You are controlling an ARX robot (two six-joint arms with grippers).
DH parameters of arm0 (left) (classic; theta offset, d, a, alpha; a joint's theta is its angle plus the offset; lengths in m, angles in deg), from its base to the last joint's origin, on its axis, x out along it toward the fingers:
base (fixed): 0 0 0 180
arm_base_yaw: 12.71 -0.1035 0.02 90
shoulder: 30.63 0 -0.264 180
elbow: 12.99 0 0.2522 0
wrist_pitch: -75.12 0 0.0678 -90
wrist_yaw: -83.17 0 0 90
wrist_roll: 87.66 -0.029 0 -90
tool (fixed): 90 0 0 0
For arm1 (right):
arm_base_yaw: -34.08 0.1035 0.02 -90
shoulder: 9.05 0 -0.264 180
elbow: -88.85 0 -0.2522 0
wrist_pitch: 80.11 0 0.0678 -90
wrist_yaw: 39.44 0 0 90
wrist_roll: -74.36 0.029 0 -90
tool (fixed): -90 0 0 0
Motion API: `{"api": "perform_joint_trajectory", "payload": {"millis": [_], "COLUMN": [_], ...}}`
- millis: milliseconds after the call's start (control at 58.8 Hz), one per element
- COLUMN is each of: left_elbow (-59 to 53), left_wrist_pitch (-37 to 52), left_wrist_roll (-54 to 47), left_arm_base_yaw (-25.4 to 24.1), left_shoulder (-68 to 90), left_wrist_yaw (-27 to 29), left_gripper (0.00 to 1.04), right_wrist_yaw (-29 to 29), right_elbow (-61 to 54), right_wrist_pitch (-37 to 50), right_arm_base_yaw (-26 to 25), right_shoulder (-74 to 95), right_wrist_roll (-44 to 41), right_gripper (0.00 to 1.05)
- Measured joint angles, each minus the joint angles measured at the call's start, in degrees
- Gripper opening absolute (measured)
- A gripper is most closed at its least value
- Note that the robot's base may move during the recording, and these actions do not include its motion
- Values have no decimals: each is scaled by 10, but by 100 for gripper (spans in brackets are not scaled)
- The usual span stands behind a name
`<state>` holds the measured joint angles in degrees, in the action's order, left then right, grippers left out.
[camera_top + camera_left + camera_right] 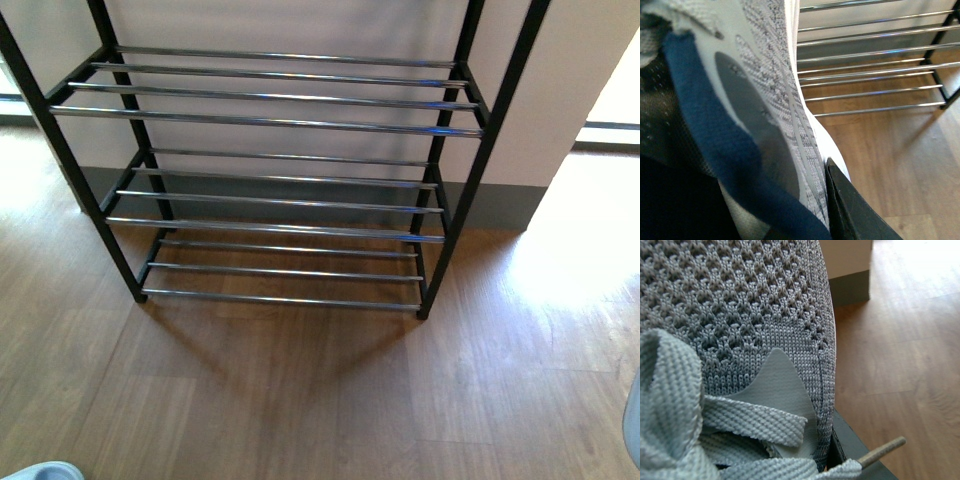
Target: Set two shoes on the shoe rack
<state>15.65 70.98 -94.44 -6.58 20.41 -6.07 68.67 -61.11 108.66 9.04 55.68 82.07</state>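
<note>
The shoe rack (pixel 270 122) stands ahead of both claws on the wooden floor (pixel 300 400). The left claw (pixel 747 200) pinches one grey sneaker (pixel 770 75) at its navy collar (pixel 715 150), with a black finger (pixel 850 210) against the knit side. The right claw (pixel 735 450) is clamped on the other sneaker (pixel 740 305) beside its laces (pixel 750 422).

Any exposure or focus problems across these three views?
Front view: sunlight blows out the floor on the right, while the shoe rack is evenly lit, its bars glinting. Left wrist view: the grey sneaker is very close and soft; the rack behind is clearer. Right wrist view: the second sneaker is sharp, with the far floor washed out.
</note>
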Motion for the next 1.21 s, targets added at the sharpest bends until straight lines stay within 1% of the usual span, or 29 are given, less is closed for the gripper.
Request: {"api": "perform_joint_trajectory", "payload": {"millis": [51, 187, 1208], "left_elbow": [0, 0, -1], "left_wrist_pitch": [0, 0, 0], "left_wrist_roll": [2, 2, 2], "left_arm_base_yaw": [-2, -2, -1], "left_shoulder": [0, 0, 0], "left_wrist_yaw": [3, -3, -7], "left_gripper": [2, 2, 2], "right_wrist_yaw": [8, -3, -4], "right_elbow": [0, 0, -1], "right_wrist_pitch": [0, 0, 0], "right_arm_base_yaw": [2, 2, 0], "right_shoulder": [0, 0, 0], "right_wrist_roll": [0, 0, 0], "right_gripper": [4, 4, 4]}}
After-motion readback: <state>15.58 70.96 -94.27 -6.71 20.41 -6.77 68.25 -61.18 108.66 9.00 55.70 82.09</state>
